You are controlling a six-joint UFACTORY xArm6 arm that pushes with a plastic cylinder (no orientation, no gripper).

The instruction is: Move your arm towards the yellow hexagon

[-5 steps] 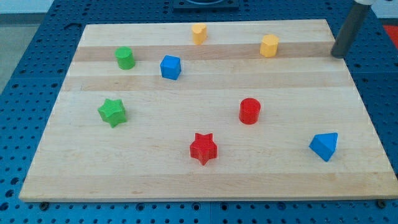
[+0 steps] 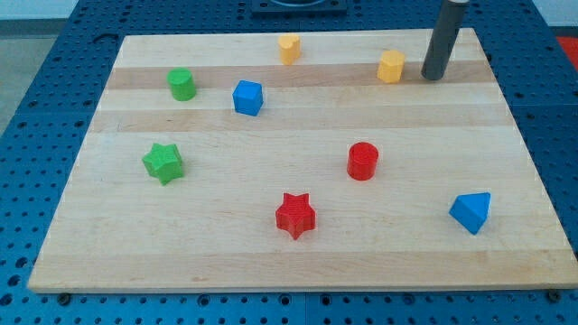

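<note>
The yellow hexagon (image 2: 391, 66) sits on the wooden board (image 2: 271, 244) near the view's top right. My tip (image 2: 434, 77) rests on the board just to the right of the hexagon, a small gap apart from it. The dark rod rises from the tip to the view's top edge. A second yellow block (image 2: 289, 48), whose shape I cannot make out, sits further left at the view's top.
A green cylinder (image 2: 181, 84) and a blue cube (image 2: 247, 97) are at the upper left. A green star (image 2: 163, 162) is at the left. A red cylinder (image 2: 362, 161), a red star (image 2: 295, 215) and a blue triangular block (image 2: 471, 212) lie lower down.
My tip has moved left from the board's right edge to just beside the yellow hexagon. No block has moved.
</note>
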